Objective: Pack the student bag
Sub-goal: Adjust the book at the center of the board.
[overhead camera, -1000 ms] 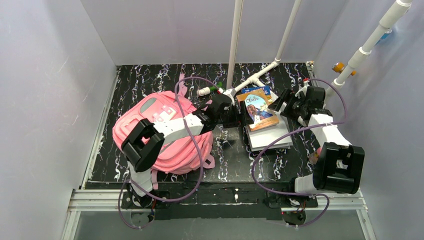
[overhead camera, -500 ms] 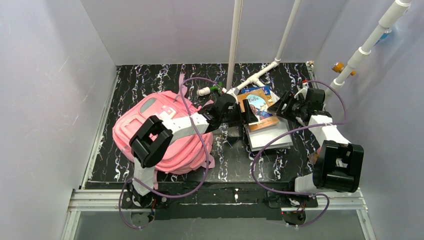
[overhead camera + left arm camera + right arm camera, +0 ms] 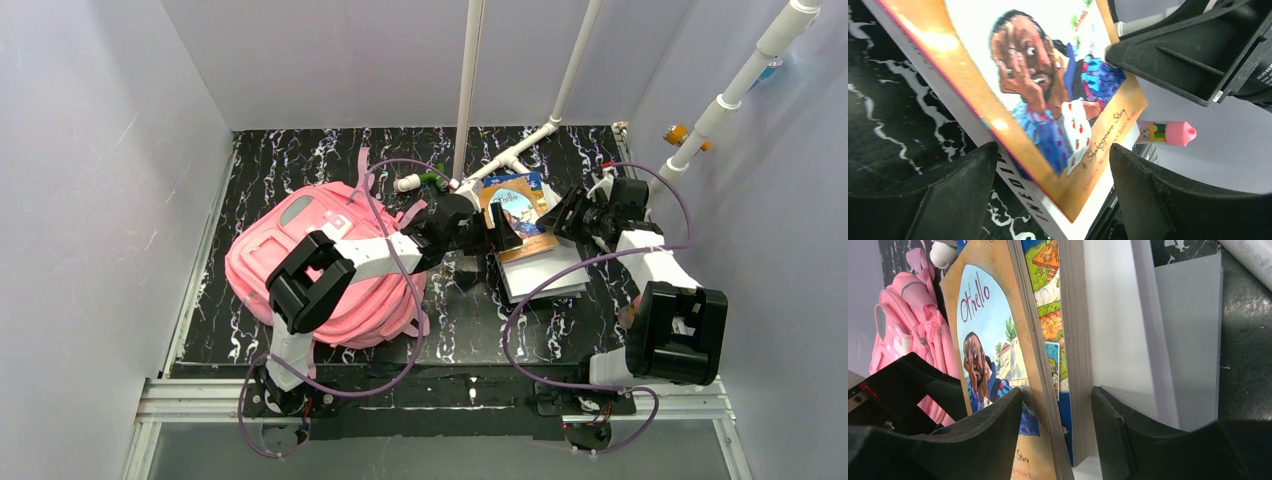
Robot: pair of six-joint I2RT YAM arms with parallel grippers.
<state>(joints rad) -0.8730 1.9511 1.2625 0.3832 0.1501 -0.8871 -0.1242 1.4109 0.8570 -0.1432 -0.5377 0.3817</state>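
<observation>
The student bag (image 3: 318, 268), a big pink backpack, lies at the left; its side (image 3: 923, 340) shows in the right wrist view. An Othello book (image 3: 516, 216) tops a stack with a blue comic-covered book (image 3: 1050, 325) under it. My left gripper (image 3: 497, 230) is open, its fingers (image 3: 958, 195) astride the Othello book's (image 3: 1048, 100) near corner. My right gripper (image 3: 566, 214) comes from the other side. One of its fingers (image 3: 993, 425) rests on the Othello cover (image 3: 983, 335), the other against the blue book's page block.
White sheets or a binder (image 3: 548, 276) lie under the books. White pipes (image 3: 510, 158) cross the mat's back. A pink-capped bottle (image 3: 1168, 133) lies beyond the books. The left arm reaches over the bag's right side. The enclosure walls stand close on both sides.
My left gripper has slid right onto the Othello book's corner. The right jaws have narrowed from wide open onto the two books' edges.
</observation>
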